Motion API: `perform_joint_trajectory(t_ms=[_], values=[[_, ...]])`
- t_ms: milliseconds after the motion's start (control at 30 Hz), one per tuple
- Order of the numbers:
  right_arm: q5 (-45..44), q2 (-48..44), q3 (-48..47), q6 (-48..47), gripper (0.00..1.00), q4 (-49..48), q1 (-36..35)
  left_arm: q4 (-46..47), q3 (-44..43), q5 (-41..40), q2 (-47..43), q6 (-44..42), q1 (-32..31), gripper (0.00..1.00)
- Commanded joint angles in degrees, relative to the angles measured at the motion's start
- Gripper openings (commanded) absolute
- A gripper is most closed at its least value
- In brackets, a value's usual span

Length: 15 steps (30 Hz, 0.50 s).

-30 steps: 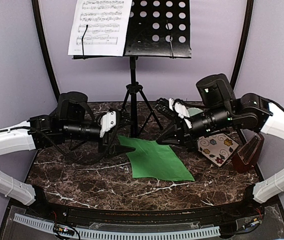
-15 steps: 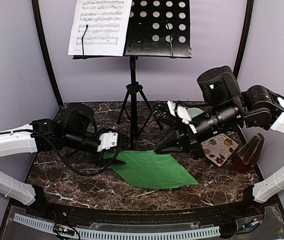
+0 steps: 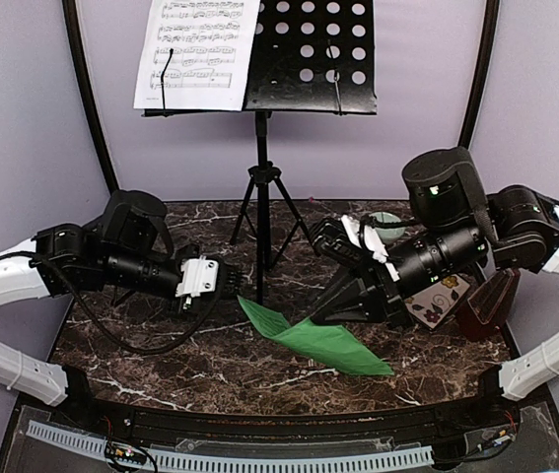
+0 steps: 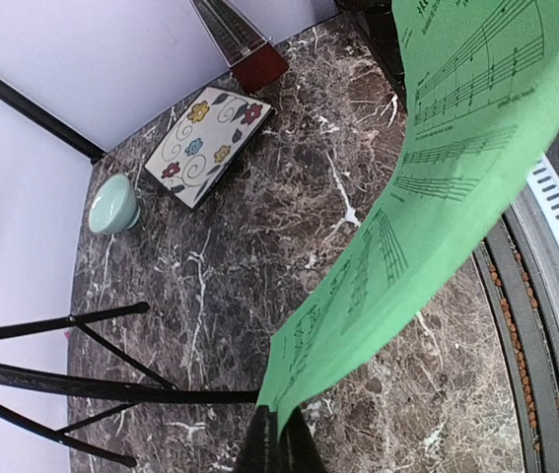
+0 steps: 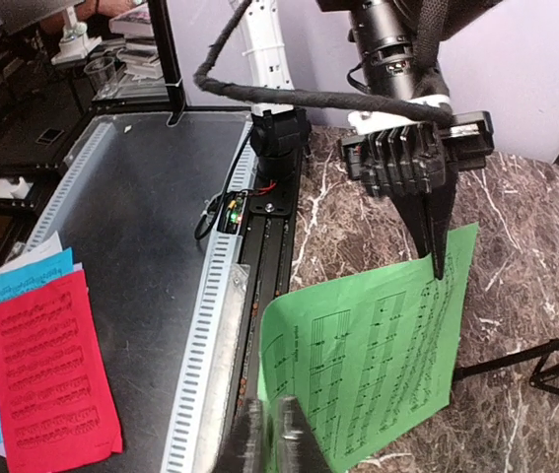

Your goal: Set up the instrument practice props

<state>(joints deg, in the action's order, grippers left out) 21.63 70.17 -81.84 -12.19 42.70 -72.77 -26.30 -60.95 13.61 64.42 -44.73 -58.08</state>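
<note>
The green music sheet (image 3: 323, 340) is in the lower middle of the top view. It is lifted off the dark marble surface (image 3: 161, 345), between the two arms. The left tool (image 3: 232, 294) is squeezed tight on the sheet's left corner. In the left wrist view the paper comes up from the pinched tips at the bottom edge and bends away to the upper right. You can see the printed notes on it.

The right tool (image 3: 314, 315) is just starting to open at the sheet's upper edge. In the right wrist view its tips sit at the bottom middle, on the near edge of the paper. The left tool's dark tip comes down on the far corner. The sheet's right end droops toward the surface, but I cannot tell if it touches.

The black music stand (image 3: 309, 49) is up on its three legs at the top middle. The white music sheet (image 3: 195, 49) rests on its left half. The metronome (image 3: 491, 301) is at the right edge, just beside the floral plate (image 3: 437, 301). A small bowl (image 3: 389, 225) peeks out behind the right arm. At the lower left of the right wrist view, a red sheet (image 5: 52, 374) and a blue sheet (image 5: 23, 286) lie in a pile off the surface.
</note>
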Motion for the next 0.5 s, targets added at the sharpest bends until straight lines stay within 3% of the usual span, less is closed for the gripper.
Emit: perform_joint_trajectory(t_ms=[0,67,167,333,467], values=[[0.48,-2.45,3.05,4.22,0.37,-8.36,-0.44,-1.12,-2.35,-8.34,-0.58,-7.1,-4.11,0.0],[-2.18,-4.61,6.03,8.24,0.6,-12.54,-0.07,3.32,0.01,-14.15,-3.05,-11.99,-6.94,0.0],[-3.83,-9.04,11.69,14.74,0.82,-20.92,3.7,14.63,5.83,-21.56,-7.44,-21.89,-11.03,0.0],[7.23,-12.67,19.1,26.7,0.89,-33.66,16.83,29.53,12.83,-31.2,-10.23,-38.62,-16.76,0.0],[11.98,-12.87,23.59,32.86,0.96,-40.35,22.39,34.81,13.79,-32.68,-11.38,-44.96,-18.29,0.0]])
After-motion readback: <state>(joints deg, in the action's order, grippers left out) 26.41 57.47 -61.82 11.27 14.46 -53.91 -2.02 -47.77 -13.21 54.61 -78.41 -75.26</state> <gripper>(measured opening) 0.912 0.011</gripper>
